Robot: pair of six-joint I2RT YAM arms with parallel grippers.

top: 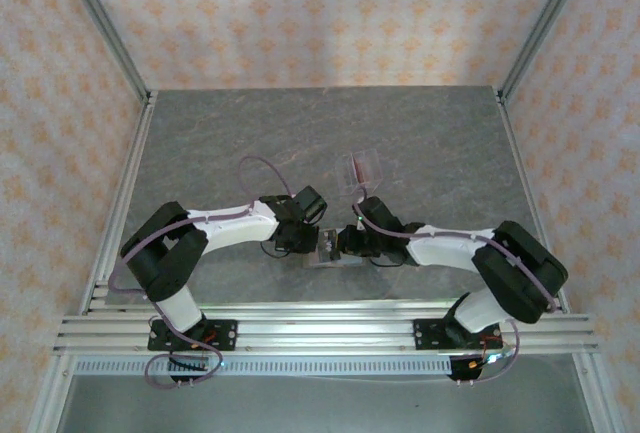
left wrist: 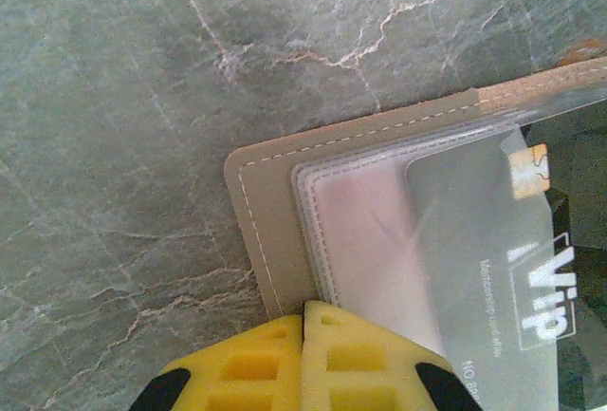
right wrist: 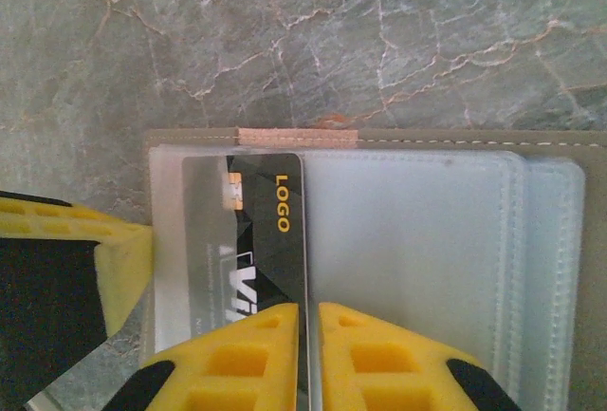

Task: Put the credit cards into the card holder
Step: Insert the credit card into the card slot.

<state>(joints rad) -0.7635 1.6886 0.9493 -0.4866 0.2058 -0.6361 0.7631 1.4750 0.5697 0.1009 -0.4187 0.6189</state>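
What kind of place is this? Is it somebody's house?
Probably not a house: it looks like a robot test booth. A left arm and a right arm are bolted to a metal rail at the edge of a grey stone-look table, boxed in by patterned wall panels.

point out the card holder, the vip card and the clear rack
card holder [left wrist: 261, 197], left wrist view, tan stitched corner
vip card [right wrist: 251, 240], right wrist view, dark printed face
clear rack [top: 346, 175], top external view, near wall
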